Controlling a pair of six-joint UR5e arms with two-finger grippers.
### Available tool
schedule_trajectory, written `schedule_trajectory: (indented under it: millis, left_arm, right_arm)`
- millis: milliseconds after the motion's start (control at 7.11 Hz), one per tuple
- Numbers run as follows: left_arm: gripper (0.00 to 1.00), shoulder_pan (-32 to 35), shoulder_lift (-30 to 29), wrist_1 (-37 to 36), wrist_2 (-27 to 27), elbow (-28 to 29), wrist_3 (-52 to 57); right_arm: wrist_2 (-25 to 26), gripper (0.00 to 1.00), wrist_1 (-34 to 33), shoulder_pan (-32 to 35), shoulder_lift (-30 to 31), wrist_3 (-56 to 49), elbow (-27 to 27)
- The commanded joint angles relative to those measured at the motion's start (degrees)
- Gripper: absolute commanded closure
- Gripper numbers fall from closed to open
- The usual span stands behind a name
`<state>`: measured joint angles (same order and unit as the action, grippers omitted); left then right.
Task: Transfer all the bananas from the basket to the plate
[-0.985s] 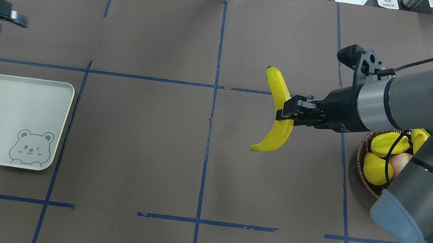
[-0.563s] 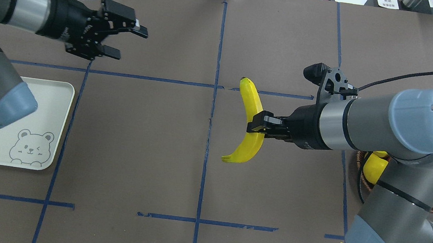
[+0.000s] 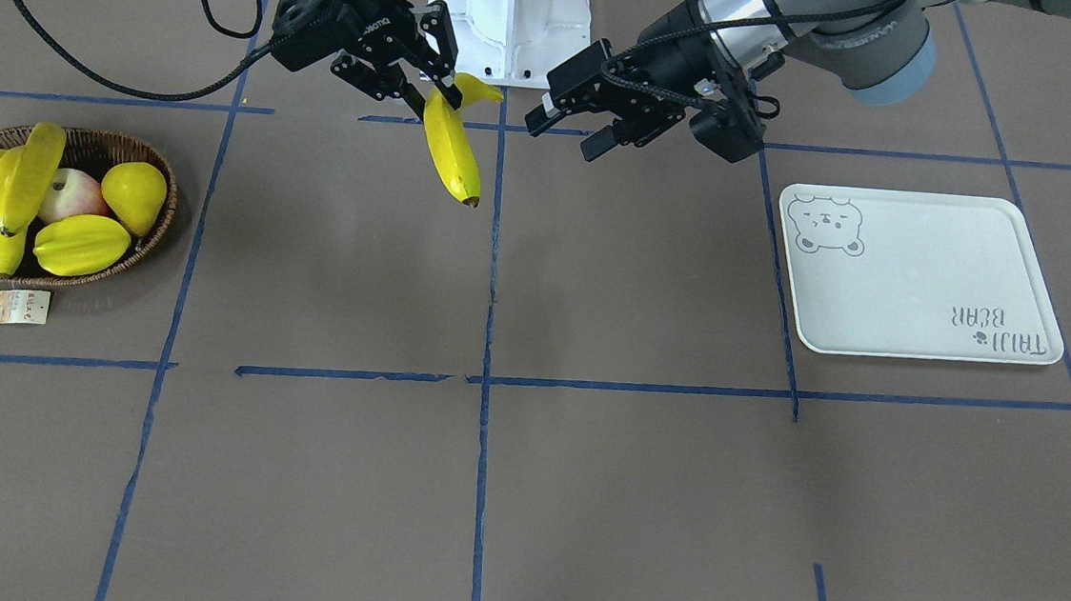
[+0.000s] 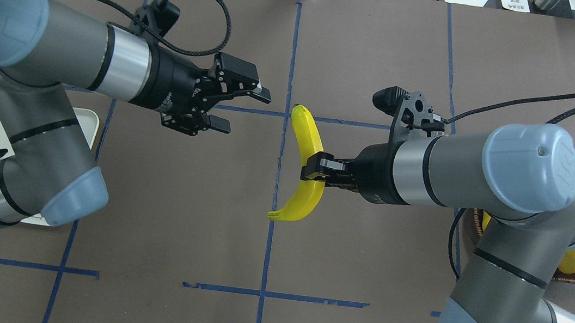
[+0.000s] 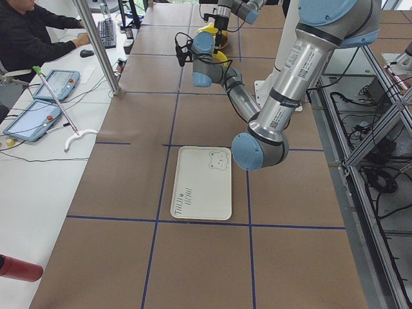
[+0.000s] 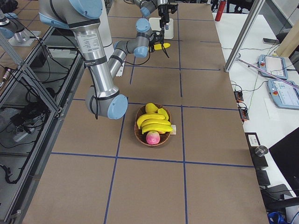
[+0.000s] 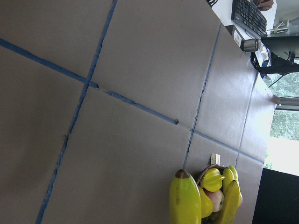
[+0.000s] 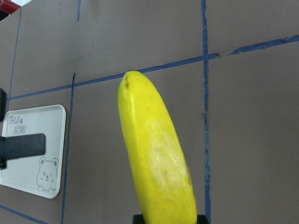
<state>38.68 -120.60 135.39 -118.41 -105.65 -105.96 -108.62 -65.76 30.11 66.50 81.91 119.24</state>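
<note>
One banana [image 4: 309,134] clamped mid-length in right gripper [image 4: 314,167], above table [image 4: 179,197] centre. Left gripper [image 4: 245,110] spread wide at its 9 o'clock. Risk: an off-centre handover grab lets it pivot and drop short of the plate [image 4: 85,123].

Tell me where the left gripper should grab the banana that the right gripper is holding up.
Probably the free far half of the banana, beyond where the right gripper pinches its middle. Come in level from the robot's left: the open left gripper faces that half, and the fruit's inner curve turns toward it. Close across its thickness.
</note>
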Motion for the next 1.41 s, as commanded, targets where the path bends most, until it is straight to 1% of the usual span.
schedule_trajectory:
  millis: [0, 141, 281, 563, 844, 985, 1126, 1266]
  left_arm:
    - [0.02, -4.04, -2.44, -0.21, 5.55, 1.58, -0.03]
    - [0.03, -4.23, -2.54, -0.13, 5.56, 2.11, 0.14]
    - [0.03, -4.31, -2.54, -0.04, 5.56, 2.29, 0.14]
    - [0.04, -6.06, -2.98, 0.22, 5.65, 4.13, 0.14]
    - [0.06, -7.74, -3.24, 0.05, 6.09, 4.14, 0.14]
    - [0.11, -7.92, -3.5, 0.05, 6.09, 4.14, 0.14]
    - [0.25, -7.92, -3.59, 0.05, 6.09, 4.14, 0.14]
    - [0.67, -7.92, -3.68, -0.39, 6.09, 4.14, 0.14]
  right_arm:
    - [1.47, 1.0, -1.39, -1.44, -1.11, 0.0, 0.11]
    - [4.44, 1.0, -1.48, -3.8, -1.02, 0.0, 0.2]
    - [5.78, 1.0, -1.48, -4.96, -1.11, 0.0, 0.29]
    - [5.96, 1.0, -1.48, -5.23, -1.11, 0.0, 0.29]
    - [5.97, 1.0, -1.48, -5.23, -1.55, 0.0, 0.29]
    - [5.97, 1.0, -1.48, -5.23, -1.46, 0.0, 0.2]
    - [5.97, 1.0, -1.48, -5.32, -1.46, 0.0, 0.29]
    - [5.97, 0.99, -2.35, -5.41, -1.46, -0.09, 0.29]
